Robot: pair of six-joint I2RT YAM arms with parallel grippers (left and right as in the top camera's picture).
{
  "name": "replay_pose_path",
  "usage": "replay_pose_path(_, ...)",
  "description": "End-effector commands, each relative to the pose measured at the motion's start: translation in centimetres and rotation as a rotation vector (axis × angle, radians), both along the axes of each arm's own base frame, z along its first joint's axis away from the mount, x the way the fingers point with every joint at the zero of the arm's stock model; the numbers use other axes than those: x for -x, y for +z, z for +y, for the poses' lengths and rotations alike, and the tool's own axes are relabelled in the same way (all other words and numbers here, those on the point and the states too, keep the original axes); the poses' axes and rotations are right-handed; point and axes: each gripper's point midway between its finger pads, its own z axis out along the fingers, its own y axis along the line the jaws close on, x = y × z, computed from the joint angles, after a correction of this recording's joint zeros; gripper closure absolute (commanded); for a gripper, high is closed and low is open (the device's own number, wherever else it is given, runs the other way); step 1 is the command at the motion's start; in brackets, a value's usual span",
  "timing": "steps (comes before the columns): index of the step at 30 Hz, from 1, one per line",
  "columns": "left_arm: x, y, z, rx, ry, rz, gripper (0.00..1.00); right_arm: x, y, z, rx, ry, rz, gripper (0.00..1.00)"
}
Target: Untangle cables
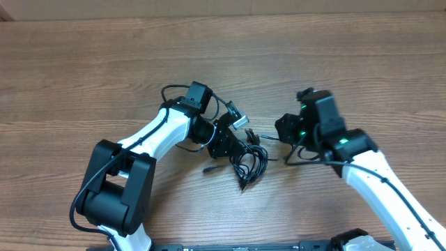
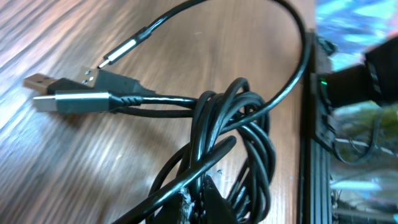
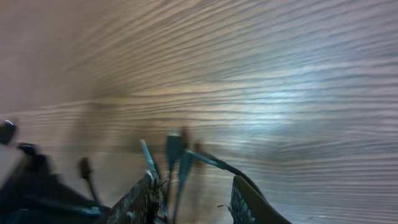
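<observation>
Where knotted, cables (image 2: 231, 118) in L gripper (image 2: 200, 202)

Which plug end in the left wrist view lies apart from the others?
The slim silver-tipped plug, alone on the cable arcing across the top; the wider USB plugs lie bunched side by side below it.

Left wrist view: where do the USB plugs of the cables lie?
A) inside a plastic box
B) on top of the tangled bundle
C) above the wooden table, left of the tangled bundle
C: the USB plugs stick out above the table, left of the tangled cables.
</observation>
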Motion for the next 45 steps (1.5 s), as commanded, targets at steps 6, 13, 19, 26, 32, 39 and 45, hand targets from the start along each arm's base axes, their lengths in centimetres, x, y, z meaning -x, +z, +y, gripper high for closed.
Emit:
replay_pose_path(6,2.8,4.0,-1.5,0.31,-0.19,-0.064,0.96,2.1,1.6,4.3,-0.382,0.222,0.139,0.62)
replay_pose_path(13,3.9,4.2,-1.2,0.343,-0.243,-0.097,0.96,3.4,0.1,6.1,-0.476,0.339,0.224,0.55)
replay_pose_path(19,3.9,4.2,-1.2,0.345,-0.247,-0.104,0.96,4.1,-0.4,7.1,-0.527,0.394,0.26,0.52)
replay_pose_path(26,4.0,3.4,-1.0,0.306,-0.274,-0.14,0.96,4.5,0.9,8.2,-0.591,0.471,0.228,0.5)
replay_pose_path(32,4.7,3.3,-1.4,0.307,-0.31,-0.156,0.96,5.2,0.6,8.6,-0.584,0.486,0.253,0.52)
replay_pose_path(39,5.1,3.2,-1.6,0.306,-0.328,-0.16,0.96,5.4,-0.9,8.7,-0.487,0.459,0.27,0.57)
replay_pose_path(45,5.0,3.2,-1.6,0.303,-0.329,-0.161,0.96,5.4,-1.9,7.9,-0.427,0.422,0.292,0.62)
